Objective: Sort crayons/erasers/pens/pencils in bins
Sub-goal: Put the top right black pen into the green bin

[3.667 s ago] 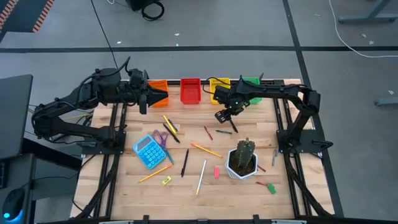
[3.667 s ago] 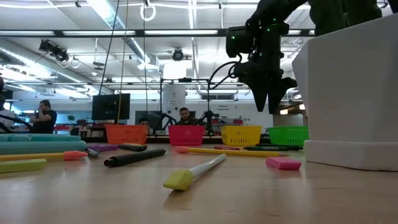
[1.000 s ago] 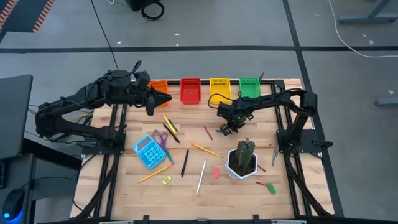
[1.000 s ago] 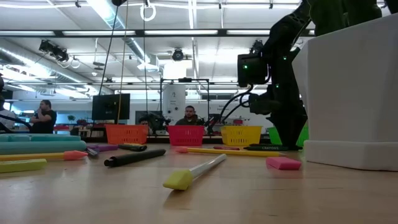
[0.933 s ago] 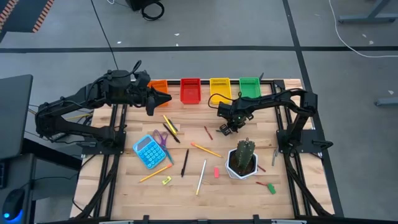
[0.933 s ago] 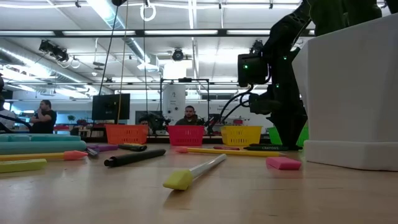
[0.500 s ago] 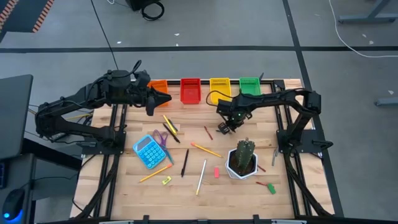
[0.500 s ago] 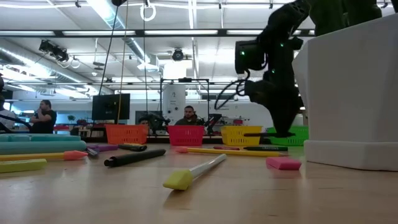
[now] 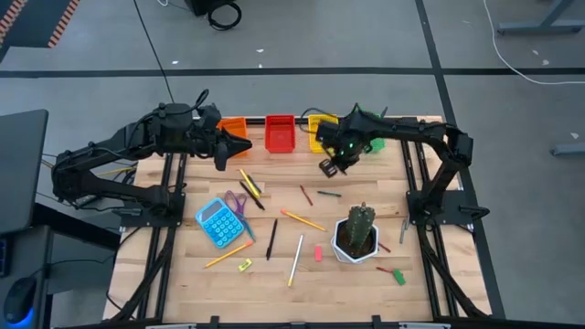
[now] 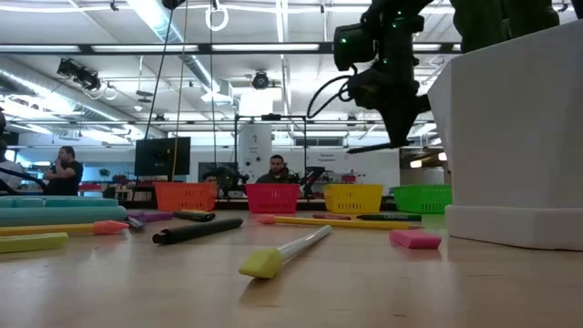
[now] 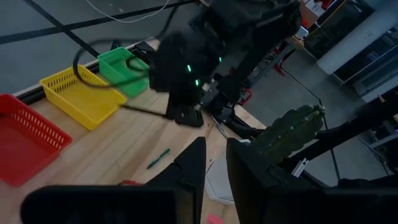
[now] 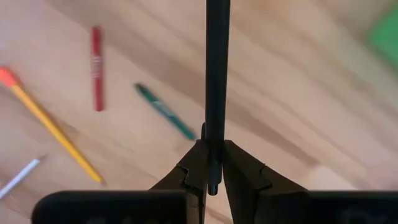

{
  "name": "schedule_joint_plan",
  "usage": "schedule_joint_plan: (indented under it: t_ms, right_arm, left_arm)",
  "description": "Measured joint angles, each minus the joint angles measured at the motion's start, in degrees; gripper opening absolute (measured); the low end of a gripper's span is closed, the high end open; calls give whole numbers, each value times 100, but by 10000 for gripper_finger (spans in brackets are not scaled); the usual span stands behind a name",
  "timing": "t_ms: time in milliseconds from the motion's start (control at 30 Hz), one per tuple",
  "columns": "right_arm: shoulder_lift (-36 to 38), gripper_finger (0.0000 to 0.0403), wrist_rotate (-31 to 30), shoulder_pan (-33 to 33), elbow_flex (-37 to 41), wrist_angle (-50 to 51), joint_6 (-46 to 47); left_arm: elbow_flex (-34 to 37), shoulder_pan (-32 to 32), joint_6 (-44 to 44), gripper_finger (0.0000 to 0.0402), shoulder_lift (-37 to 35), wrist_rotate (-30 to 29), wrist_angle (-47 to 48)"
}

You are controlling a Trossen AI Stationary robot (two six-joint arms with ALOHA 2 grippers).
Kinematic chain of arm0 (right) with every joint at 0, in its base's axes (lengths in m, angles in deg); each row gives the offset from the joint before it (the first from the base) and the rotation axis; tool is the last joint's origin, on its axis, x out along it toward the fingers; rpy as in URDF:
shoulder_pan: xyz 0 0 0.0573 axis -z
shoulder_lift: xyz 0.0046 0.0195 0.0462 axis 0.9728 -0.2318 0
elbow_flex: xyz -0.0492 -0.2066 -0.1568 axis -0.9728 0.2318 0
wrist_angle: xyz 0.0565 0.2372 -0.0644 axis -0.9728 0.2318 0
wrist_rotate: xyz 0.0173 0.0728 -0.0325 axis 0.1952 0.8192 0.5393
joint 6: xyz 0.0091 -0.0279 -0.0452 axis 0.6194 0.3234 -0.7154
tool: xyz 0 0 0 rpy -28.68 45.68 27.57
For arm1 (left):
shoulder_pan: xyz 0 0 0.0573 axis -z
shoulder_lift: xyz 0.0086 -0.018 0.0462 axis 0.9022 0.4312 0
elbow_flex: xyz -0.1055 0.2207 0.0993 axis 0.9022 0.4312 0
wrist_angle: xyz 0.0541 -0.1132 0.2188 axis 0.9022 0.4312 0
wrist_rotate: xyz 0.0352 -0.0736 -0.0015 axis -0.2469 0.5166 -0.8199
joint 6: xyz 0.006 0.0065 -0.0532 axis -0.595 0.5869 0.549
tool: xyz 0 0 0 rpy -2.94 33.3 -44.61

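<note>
My right gripper [image 9: 329, 167] hangs high over the table in front of the yellow bin [image 9: 320, 122], shut on a black pen [image 12: 217, 62]. In the low view the pen [image 10: 369, 146] sticks out sideways from the fingers. My left gripper [image 9: 245, 144] hovers beside the orange bin [image 9: 235, 122], its fingers a narrow gap apart with nothing between them [image 11: 214, 165]. The red bin [image 9: 280, 132] and green bin [image 9: 369, 120] stand in the same row at the far edge. A green crayon [image 12: 165, 111] and a red crayon [image 12: 96, 68] lie flat on the wood below. My right gripper pinches the black pen close to one end [image 12: 214, 146] between its two fingers. The fingers come from above, pointing down, and lie across the pen. The pen is lifted clear of the table, about level, with most of its length [image 10: 364, 147] sticking out to one side.
A white cactus pot [image 9: 356, 239] stands near my right arm. A blue calculator [image 9: 217, 222], purple scissors [image 9: 236, 201], pencils [image 9: 302, 219], a dark pen [image 9: 271, 238] and a pink eraser [image 9: 318, 252] lie across the table's middle and near side.
My right gripper has risen from the table with the black pen and shifted toward the far edge, near the yellow bin. The pen, earlier down on the wood, now hangs clear and level. My left arm has kept still.
</note>
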Motion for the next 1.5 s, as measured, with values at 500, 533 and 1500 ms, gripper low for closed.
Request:
schedule_joint_plan:
  t_ms: [500, 533, 1500]
  right_arm:
    - [199, 49, -332, 2047, -277, 1080, -1269]
    - [199, 49, -390, 2157, -277, 1034, -1297]
    - [51, 49, -137, 3330, 820, -34, -2498]
  left_arm:
    - [0, 0, 0, 71, -2, 4, 81]
    - [0, 0, -8, 70, -2, 4, 81]
    - [0, -22, -26, 79, -2, -201, 73]
